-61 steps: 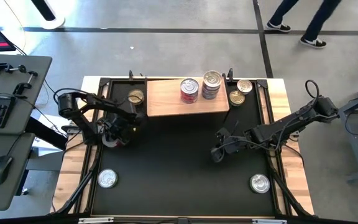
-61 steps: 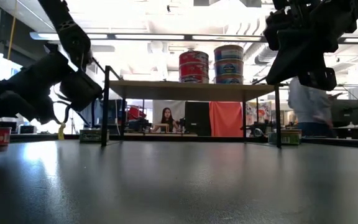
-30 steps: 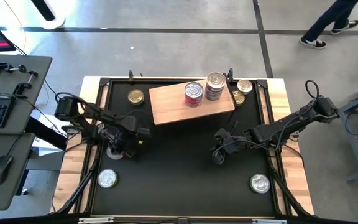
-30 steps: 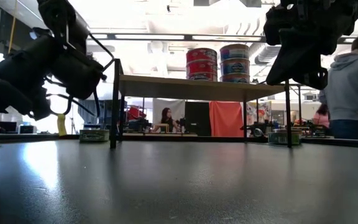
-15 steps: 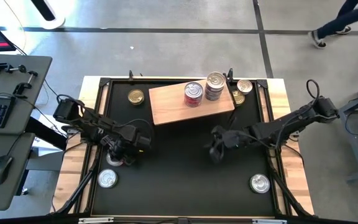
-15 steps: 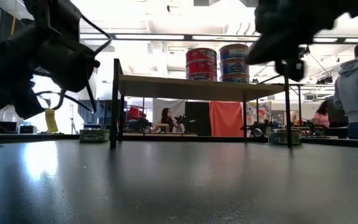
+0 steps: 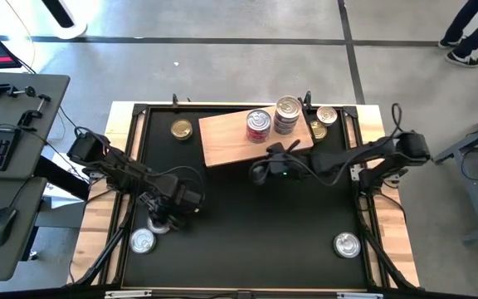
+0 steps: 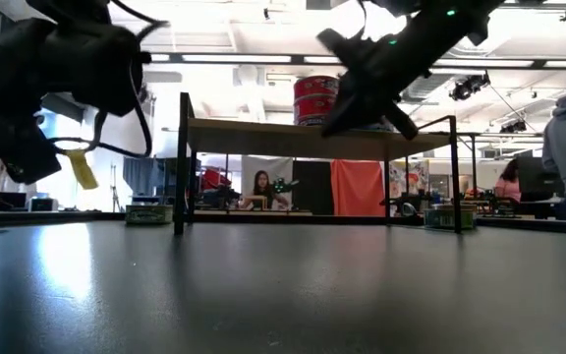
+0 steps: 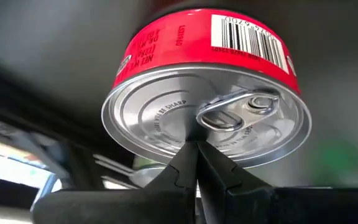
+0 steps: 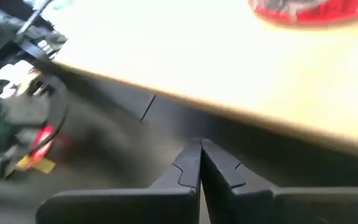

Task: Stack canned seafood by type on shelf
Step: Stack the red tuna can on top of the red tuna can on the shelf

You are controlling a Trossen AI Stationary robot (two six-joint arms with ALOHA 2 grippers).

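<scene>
A: Where is your left gripper (image 7: 169, 218)?
B: Low over the worktop's (image 7: 247, 224) left side, fingers pressed together, tips touching a red can's (image 9: 205, 102) silver lid. Another can (image 7: 143, 241) lies just beside it.
A: And the right?
B: My right gripper (image 7: 260, 172) is closed too, empty, at the shelf's (image 7: 226, 137) front edge. 2 stacks (image 7: 259, 125) stand on the shelf.

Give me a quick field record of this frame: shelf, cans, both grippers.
shelf: wooden board, skewed on the black mat
cans on shelf: red stack, bluish stack
cans off shelf: two beyond its right end, one gold beyond its left end, two silver near the mat's front corners
left gripper: shut, at a red can
right gripper: shut, empty, at the shelf's front edge
</scene>
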